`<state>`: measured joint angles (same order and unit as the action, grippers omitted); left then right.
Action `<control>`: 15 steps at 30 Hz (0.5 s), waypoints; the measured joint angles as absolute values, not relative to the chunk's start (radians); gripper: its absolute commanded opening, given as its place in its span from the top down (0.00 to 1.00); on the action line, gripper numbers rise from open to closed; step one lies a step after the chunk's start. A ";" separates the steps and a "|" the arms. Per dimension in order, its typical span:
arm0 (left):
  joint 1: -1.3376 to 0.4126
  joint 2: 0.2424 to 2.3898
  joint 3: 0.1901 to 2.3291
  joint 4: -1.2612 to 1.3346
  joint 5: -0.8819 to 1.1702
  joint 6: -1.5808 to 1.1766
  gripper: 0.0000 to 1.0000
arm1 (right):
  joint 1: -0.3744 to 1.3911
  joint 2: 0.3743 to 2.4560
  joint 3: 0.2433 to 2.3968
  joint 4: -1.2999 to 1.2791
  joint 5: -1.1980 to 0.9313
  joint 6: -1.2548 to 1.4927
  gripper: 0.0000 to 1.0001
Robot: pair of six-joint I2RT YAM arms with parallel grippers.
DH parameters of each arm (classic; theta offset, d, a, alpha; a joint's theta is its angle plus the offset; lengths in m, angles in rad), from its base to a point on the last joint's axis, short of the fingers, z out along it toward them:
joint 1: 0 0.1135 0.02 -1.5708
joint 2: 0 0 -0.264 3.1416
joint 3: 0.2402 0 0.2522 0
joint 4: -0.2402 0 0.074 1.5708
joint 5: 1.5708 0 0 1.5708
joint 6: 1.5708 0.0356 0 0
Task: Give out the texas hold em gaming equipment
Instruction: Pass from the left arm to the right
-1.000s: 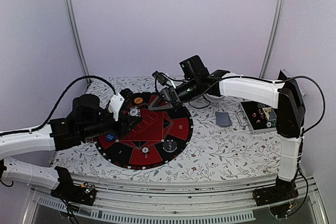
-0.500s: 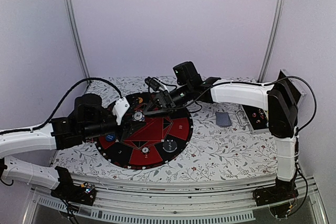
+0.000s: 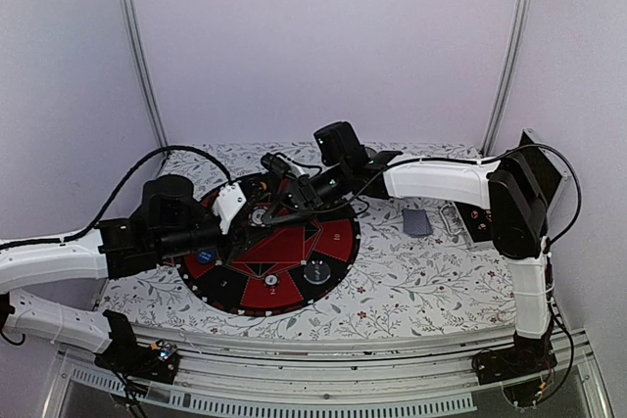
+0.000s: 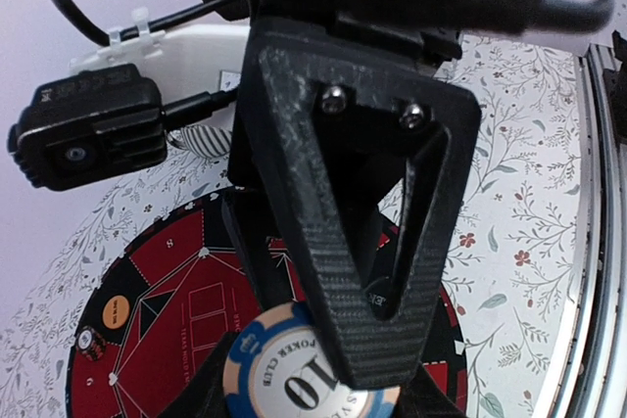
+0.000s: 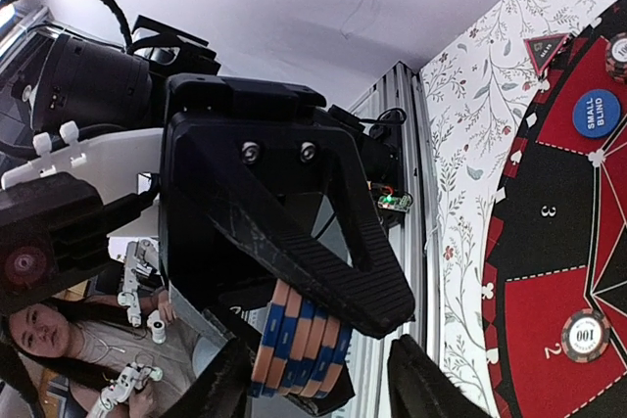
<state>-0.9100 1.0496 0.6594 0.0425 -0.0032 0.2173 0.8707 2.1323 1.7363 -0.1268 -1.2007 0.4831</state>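
- The left fingers [image 5: 343, 291] are clamping a stack of chips [image 5: 299, 340], orange and blue at the rims. They are holding it in the air above the far-left part of the mat [image 3: 294, 247], seemingly offering it to the other arm.
- The right fingers [image 4: 362, 320] are standing about half open astride that stack. I'm seeing a gap on one side, so I wouldn't call it a grip yet.
- I'm reading this as a hand-over, since the right arm looks better placed for the seats on the mat's right side.
- A blue chip [image 3: 205, 255] is lying at the mat's left rim and a black-and-white chip [image 3: 315, 271] toward its near rim. A grey-blue card [image 3: 416, 222] is lying on the desk [image 3: 411, 281] just right of the mat.
- Both arms are crowding the air over the mat's far-left part. Its red middle is lying bare, offering room to set chips down.
- The desk is ending at a metal rail [image 3: 323, 364] close beyond the mat's near rim. A black cable [image 3: 147, 159] is arching over the desk left of the mat, where a wide swing could snag it.
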 measured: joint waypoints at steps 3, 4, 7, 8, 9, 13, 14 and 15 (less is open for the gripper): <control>-0.910 1.052 0.659 0.036 -0.008 0.222 1.00 | 0.875 2.147 1.740 -0.118 -1.219 0.495 0.68; -0.910 1.055 0.659 0.035 -0.010 0.224 1.00 | 0.876 2.150 1.742 -0.111 -1.227 0.499 0.73; -0.910 1.061 0.659 0.038 -0.012 0.234 1.00 | 0.878 2.154 1.745 -0.096 -1.241 0.525 0.89; -0.910 1.061 0.659 0.039 -0.015 0.246 1.00 | 0.877 2.157 1.746 -0.099 -1.245 0.546 0.95; -0.910 1.062 0.659 0.039 -0.019 0.260 1.00 | 0.876 2.158 1.748 -0.107 -1.245 0.565 0.97; -0.910 1.063 0.659 0.032 -0.017 0.278 0.92 | 0.876 2.163 1.748 -0.104 -1.249 0.581 0.98; -0.910 1.063 0.659 0.032 -0.017 0.281 0.88 | 0.876 2.163 1.748 -0.102 -1.249 0.583 0.98; -0.910 1.063 0.659 0.032 -0.017 0.282 0.83 | 0.876 2.163 1.748 -0.102 -1.250 0.585 0.98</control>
